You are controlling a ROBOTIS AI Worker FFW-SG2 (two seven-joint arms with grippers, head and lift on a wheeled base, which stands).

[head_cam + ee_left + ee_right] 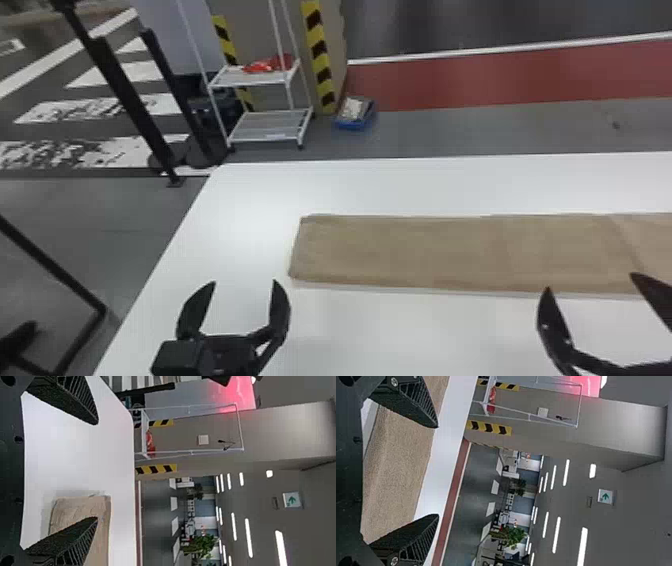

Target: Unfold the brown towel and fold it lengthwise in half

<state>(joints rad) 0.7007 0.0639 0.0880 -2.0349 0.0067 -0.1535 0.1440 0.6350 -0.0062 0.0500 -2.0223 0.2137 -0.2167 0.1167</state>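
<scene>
Lying flat — brown towel (425,252), a long, faintly creased strip.

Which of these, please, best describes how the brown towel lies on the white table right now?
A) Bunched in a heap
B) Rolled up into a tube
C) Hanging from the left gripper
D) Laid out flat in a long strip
D: the towel lies flat on the table as a long strip.
</scene>
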